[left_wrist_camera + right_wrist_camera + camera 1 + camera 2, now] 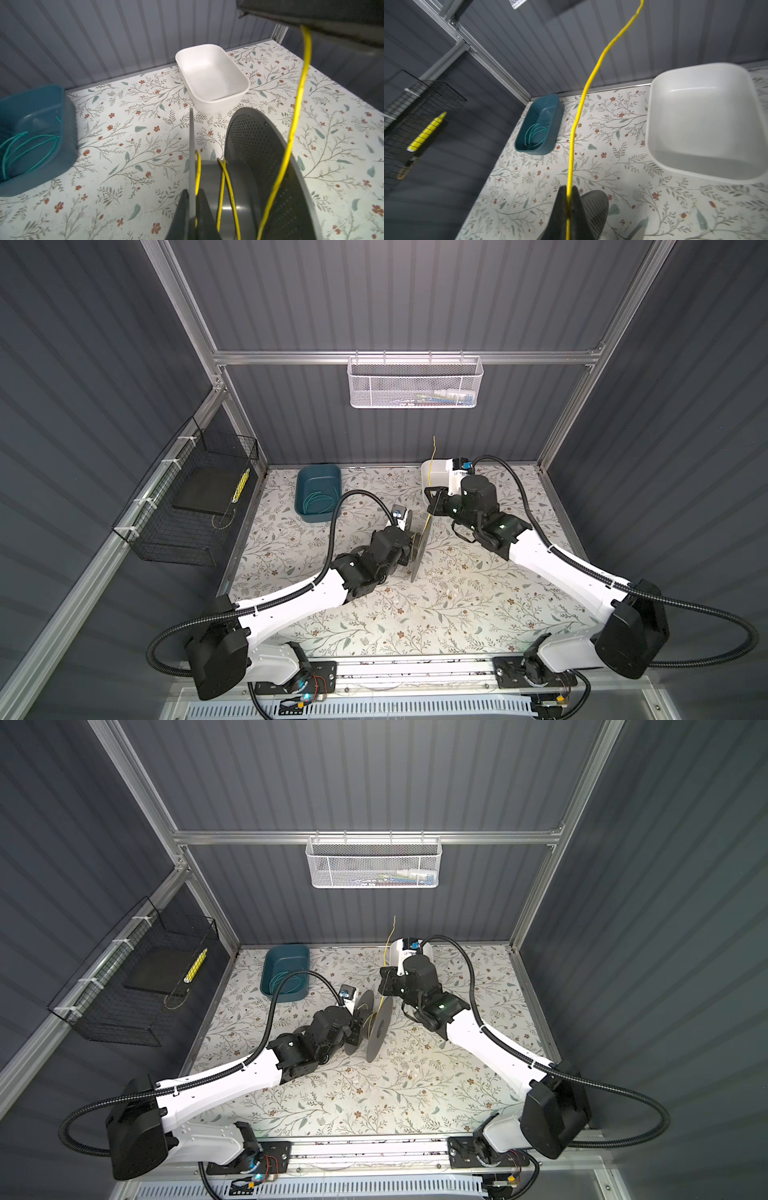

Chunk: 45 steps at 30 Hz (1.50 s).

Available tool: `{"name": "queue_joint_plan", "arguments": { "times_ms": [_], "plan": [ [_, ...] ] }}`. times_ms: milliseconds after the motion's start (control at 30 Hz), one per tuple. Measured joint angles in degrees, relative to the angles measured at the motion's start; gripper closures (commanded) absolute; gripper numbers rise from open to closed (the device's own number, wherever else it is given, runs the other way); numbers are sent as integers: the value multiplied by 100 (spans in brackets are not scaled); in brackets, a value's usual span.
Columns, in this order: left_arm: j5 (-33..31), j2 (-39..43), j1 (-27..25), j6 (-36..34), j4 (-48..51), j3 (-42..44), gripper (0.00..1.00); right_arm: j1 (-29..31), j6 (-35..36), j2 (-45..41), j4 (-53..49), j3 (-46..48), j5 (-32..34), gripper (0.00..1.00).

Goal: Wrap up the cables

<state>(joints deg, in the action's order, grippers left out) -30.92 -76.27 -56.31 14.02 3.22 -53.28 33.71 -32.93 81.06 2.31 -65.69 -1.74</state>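
The yellow cable (579,108) is part-wound on the hub of a grey spool (379,1027) held on edge at mid-tabletop (415,626). The left claw (192,203) is clamped on one thin flange, seemingly to steady the spool, while the right claw (568,195), at the spool's twelve o'clock in both top views, pinches the cable with its free tail sticking up, likely to feed it taut onto the hub. At ten o'clock from the spool a teal bin (316,481) holds coiled teal-green wire (535,135); the white bin (212,83) near one o'clock looks empty.
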Motion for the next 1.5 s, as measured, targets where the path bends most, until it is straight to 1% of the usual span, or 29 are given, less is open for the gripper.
{"name": "queue_joint_plan", "arguments": {
  "times_ms": [133,300,333,400,500,600,733,867,967,1267,1500],
  "plan": [
    [-295,-9,-37,-96,116,-44,100,-372,-507,267,396,44,-1014,99],
    [-564,-214,-37,-133,745,-424,100,-656,-1180,852,1220,87,-1996,95],
    [-592,-278,-39,-136,863,-511,100,-704,-1309,949,1388,116,-2124,95],
    [-664,-437,-37,-131,1191,-752,100,-807,-1539,1132,1707,195,-2365,92],
    [-743,-592,-39,-133,1639,-997,100,-920,-1777,1340,2052,243,-2601,92],
    [-855,-664,-39,-138,2013,-1117,100,-1003,-1912,1421,2334,306,-2739,89],
    [-874,-695,-85,-179,2376,-1283,100,-1189,-1978,1421,2736,323,-2758,89],
    [-879,-798,-114,-225,2544,-1434,100,-1421,-2061,1421,3021,367,-2767,92],
    [-879,-872,-114,-245,2553,-1510,100,-1521,-2122,1421,3071,424,-2802,88],
    [-868,-964,-120,-273,2660,-1639,100,-2002,-2214,1421,3150,402,-2896,87],
    [-859,-1075,-179,-297,2761,-1777,100,-2114,-2269,1436,3165,214,-3003,87]
  ]
}}
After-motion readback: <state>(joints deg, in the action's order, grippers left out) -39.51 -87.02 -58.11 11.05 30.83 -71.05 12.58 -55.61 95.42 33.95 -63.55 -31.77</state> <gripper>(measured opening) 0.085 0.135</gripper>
